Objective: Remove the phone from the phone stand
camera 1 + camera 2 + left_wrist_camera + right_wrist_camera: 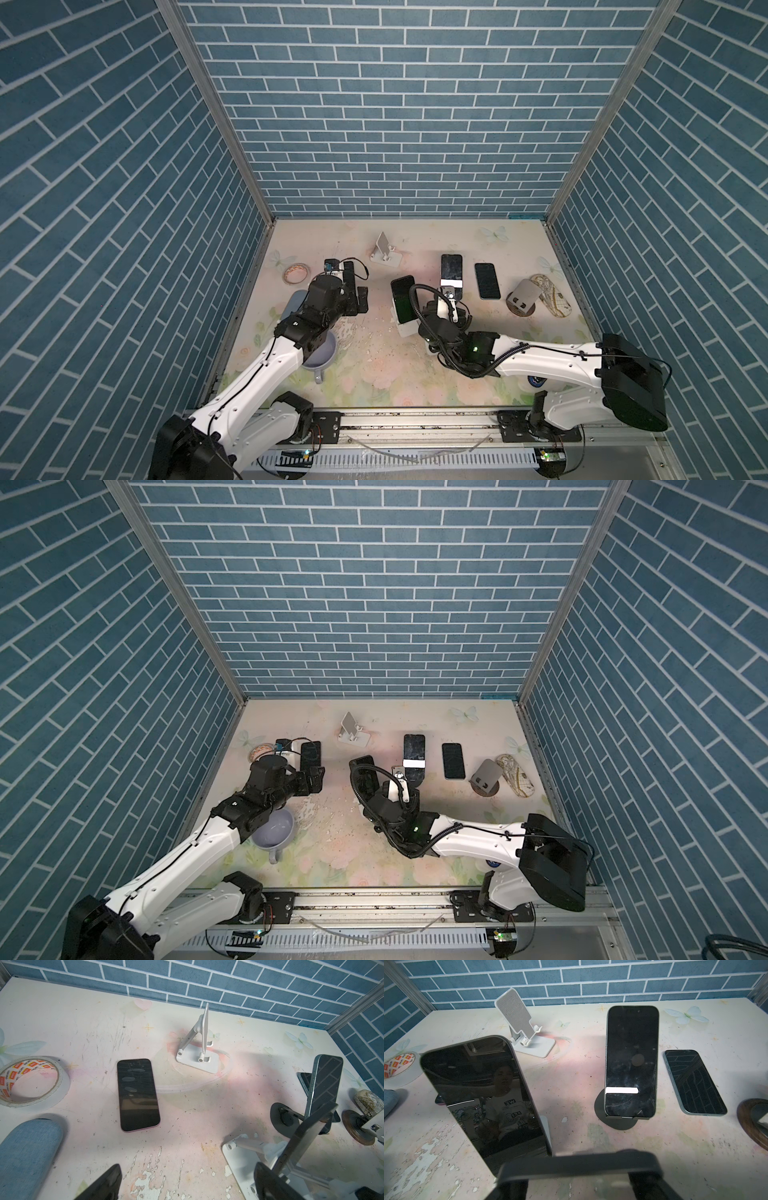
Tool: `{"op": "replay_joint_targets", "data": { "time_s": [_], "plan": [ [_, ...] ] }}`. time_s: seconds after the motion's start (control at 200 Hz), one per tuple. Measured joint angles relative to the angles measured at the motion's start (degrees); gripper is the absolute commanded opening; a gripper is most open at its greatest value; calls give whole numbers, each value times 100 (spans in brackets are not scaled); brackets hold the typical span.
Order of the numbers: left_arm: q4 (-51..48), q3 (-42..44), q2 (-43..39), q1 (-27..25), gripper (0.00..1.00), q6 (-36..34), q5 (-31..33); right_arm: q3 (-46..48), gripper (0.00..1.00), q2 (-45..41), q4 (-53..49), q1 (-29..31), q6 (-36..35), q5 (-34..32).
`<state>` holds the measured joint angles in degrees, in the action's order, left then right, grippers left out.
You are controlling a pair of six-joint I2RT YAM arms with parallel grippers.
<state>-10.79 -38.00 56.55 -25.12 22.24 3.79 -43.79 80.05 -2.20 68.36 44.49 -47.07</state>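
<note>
Left gripper [189,1167] released, open table [374,340] at 3 o'clock; right gripper [455,308] at 3 o'clock of near phone [402,300], grip unreadable.

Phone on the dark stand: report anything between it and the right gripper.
A dark, bar-like thing. It spans the right gripper's fingers, in front of the phone on the dark stand; the other propped phone stands aside.

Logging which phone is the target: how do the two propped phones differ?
The nearer phone leans on a white stand, its screen clean and mirror-like; the farther phone sits on a dark round-based stand, its screen smudged and crossed by a white strip. Both are dark-screened and propped in portrait.
</note>
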Motion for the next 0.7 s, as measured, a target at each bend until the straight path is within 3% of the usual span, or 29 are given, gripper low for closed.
{"op": "replay_joint_targets", "data": {
  "time_s": [0.135,0.7],
  "plan": [
    [2,0,-2,0,100,-2,0,-96,47,0,-131,0,-103,87],
    [-7,0,-31,2,100,-17,-2,-802,40,-219,-1224,0,-632,378]
  ]
}}
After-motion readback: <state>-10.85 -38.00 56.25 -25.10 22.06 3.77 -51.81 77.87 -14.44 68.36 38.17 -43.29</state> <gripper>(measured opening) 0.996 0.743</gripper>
